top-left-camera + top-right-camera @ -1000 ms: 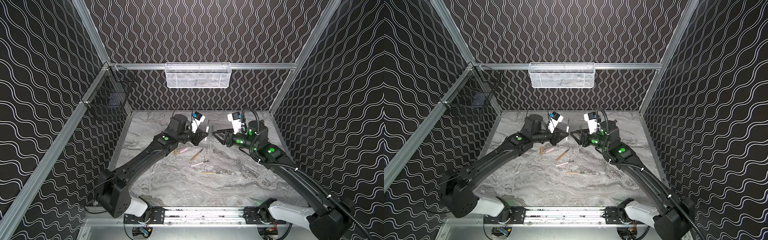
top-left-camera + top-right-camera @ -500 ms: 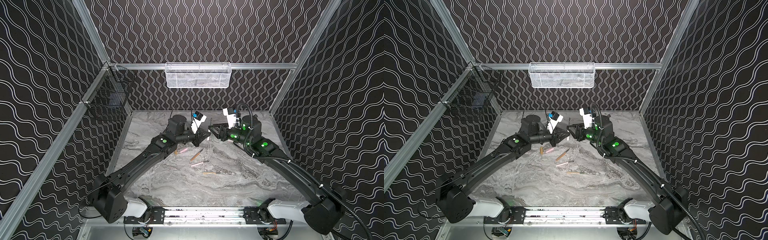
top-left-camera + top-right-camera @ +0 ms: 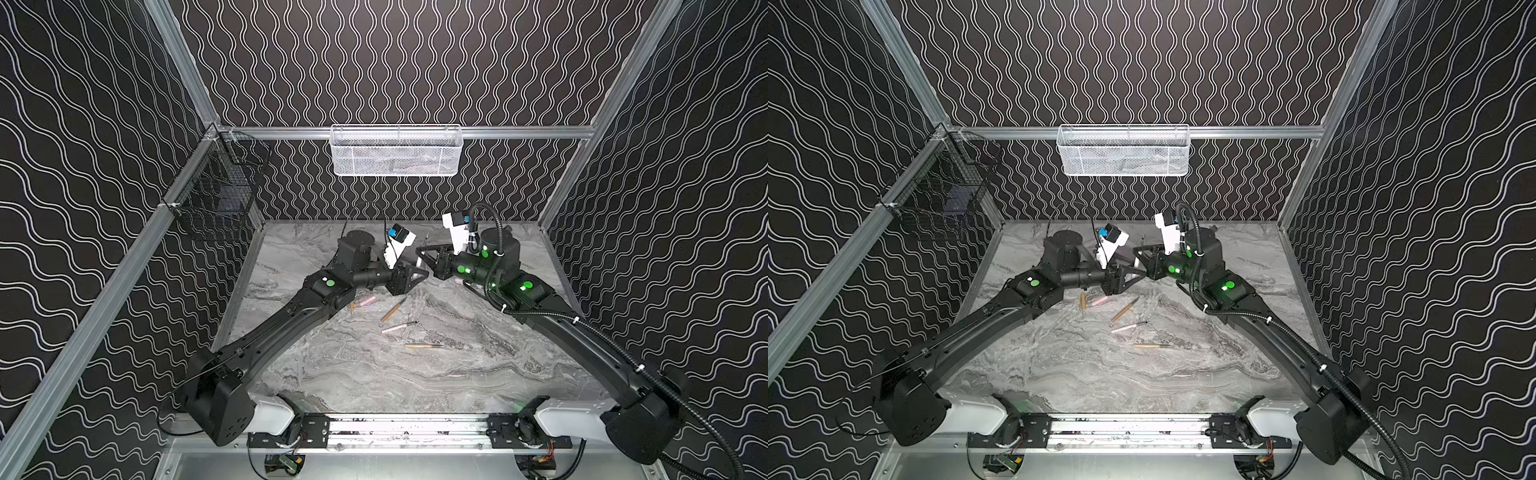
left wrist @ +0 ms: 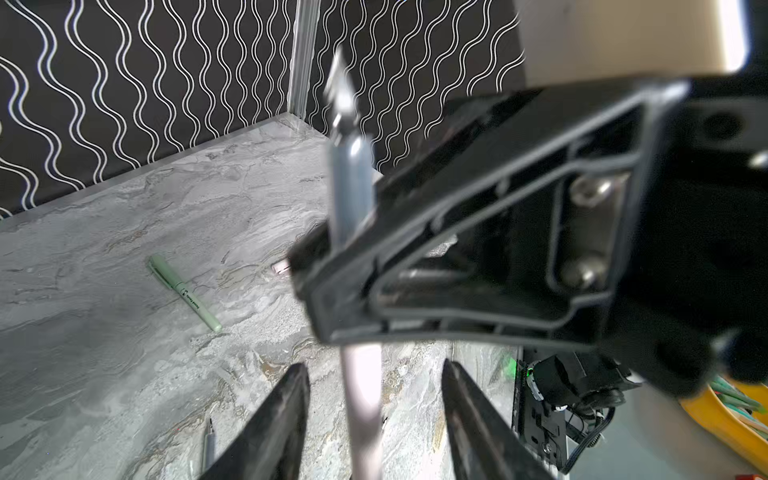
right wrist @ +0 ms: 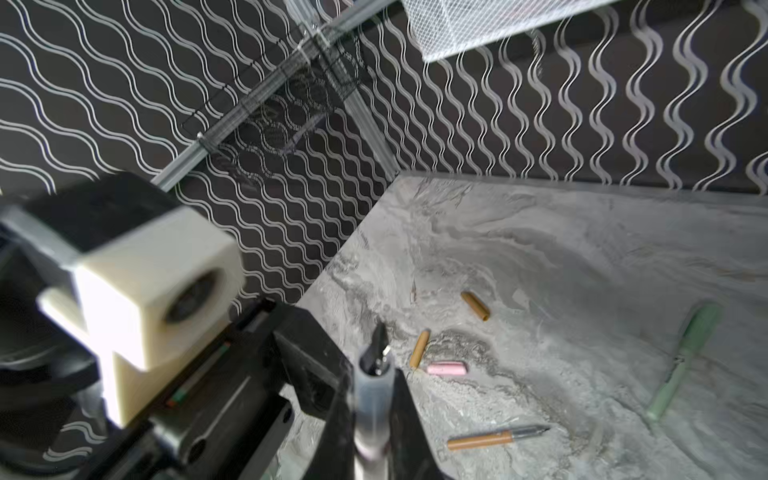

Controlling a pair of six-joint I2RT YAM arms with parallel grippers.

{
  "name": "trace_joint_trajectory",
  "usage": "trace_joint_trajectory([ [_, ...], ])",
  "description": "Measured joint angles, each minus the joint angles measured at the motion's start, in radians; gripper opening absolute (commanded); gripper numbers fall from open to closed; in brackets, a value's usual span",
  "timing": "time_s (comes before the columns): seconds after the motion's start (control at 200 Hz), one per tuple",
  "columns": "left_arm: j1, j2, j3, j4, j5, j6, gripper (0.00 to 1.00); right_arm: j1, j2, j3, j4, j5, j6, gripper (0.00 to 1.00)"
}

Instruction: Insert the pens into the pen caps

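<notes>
Above mid-table in both top views, I see the left gripper (image 3: pixel 414 283) and right gripper (image 3: pixel 420 254) meet tip to tip, a pen (image 3: pixel 419 261) standing steeply between them. Nearer me on the table (image 3: pixel 374 374) lie two brown pens (image 3: pixel 392 311), a pink pen (image 3: pixel 397 328), a pink cap (image 3: pixel 368 300) and a brown cap (image 3: pixel 353 305) beside it. From the left wrist, my left fingers (image 4: pixel 274 428) stand apart, released. The pen's pale barrel passes between them, touching neither that I can see. The right gripper clamps it just beyond, grey neck and tip poking past. A green pen (image 4: pixel 185 293) lies flat, well apart. From the right wrist, the right fingers (image 5: pixel 405 415) pinch the pen; beyond lie the pink cap, two brown caps (image 5: pixel 475 305), one brown pen (image 5: pixel 494 437) and the green pen.
</notes>
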Motion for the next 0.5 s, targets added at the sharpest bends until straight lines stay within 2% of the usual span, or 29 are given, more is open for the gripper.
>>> trace_joint_trajectory([
  [0.23,0.0,0.011,0.001,-0.001,0.013,0.006,0.37,-0.001,-0.01,0.009,-0.01,0.013,-0.004,0.02],
  [0.34,0.0,0.012,0.001,0.0,0.016,0.005,0.26,-0.001,-0.008,0.012,-0.011,0.003,-0.004,0.02],
  [0.501,0.0,0.012,0.0,0.0,0.022,0.005,0.16,-0.001,-0.003,0.013,-0.011,-0.013,0.0,0.02],
])
